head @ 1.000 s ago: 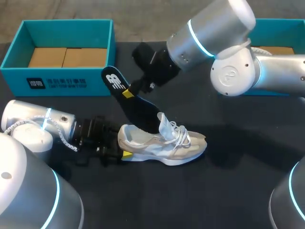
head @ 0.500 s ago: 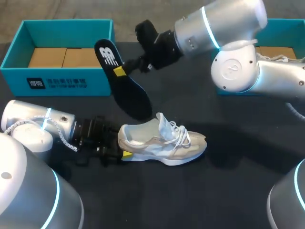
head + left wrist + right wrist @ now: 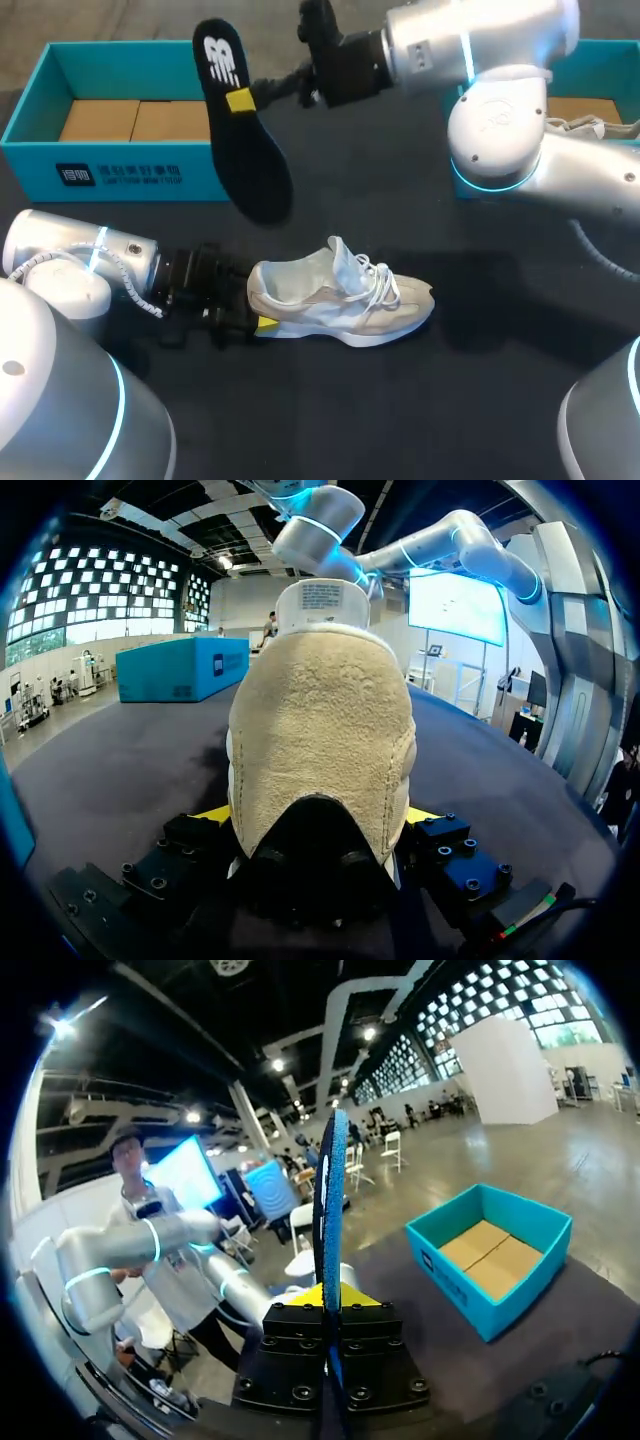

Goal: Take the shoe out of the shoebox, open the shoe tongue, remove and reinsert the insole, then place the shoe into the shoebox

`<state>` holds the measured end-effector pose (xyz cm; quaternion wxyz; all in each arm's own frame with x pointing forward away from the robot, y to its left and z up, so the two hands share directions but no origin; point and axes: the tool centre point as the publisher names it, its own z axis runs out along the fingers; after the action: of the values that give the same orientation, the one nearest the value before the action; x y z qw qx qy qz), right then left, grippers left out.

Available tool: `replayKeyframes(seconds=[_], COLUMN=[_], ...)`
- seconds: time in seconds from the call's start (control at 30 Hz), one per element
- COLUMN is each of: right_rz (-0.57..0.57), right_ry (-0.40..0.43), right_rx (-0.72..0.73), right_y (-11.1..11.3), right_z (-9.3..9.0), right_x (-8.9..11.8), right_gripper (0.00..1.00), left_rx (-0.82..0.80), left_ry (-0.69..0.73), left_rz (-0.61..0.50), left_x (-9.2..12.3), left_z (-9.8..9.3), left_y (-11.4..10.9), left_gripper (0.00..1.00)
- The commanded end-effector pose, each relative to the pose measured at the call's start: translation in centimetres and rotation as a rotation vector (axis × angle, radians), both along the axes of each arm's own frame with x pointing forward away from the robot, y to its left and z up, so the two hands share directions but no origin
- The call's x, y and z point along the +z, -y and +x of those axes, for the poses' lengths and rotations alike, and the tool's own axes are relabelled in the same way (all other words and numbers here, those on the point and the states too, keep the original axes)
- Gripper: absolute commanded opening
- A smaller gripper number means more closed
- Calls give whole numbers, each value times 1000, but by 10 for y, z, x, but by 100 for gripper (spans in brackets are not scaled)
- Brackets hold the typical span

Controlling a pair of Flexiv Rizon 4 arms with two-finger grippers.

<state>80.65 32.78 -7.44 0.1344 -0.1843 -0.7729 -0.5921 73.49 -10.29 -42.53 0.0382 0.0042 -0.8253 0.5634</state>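
A beige and white shoe (image 3: 340,295) lies on its sole mid-table, toe to the right and tongue pulled up. My left gripper (image 3: 258,305) is shut on its heel. In the left wrist view the suede heel (image 3: 320,730) fills the gap between the two yellow-tipped fingers (image 3: 215,813). My right gripper (image 3: 240,100) is shut on the black insole (image 3: 245,150) and holds it in the air, above and left of the shoe, in front of the left shoebox (image 3: 120,175). In the right wrist view the insole (image 3: 330,1190) stands on edge out of that gripper (image 3: 328,1300).
The teal left shoebox has brown cardboard on its floor and stands at the back left. A second teal box (image 3: 600,60) stands at the back right, mostly behind my right arm. Bare black table lies in front and to the right of the shoe.
My right arm has lifted the insole up and out of the shoe, toward the far left. The shoe and my left gripper have stayed put.
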Motion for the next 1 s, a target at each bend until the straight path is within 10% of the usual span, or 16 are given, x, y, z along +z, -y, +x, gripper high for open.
replayKeyframes(seconds=[0.03,1.0], right_rz=[34,86], right_ry=[-18,-84], right_rx=[14,-130], right_y=[12,95], right_z=[-7,-105], right_x=[15,93], right_gripper=[0,0], left_rx=[1,1], left_ry=[0,0], left_rz=[1,1], left_x=[-3,-3], left_z=[-1,-1], left_y=[0,0], left_gripper=[0,0])
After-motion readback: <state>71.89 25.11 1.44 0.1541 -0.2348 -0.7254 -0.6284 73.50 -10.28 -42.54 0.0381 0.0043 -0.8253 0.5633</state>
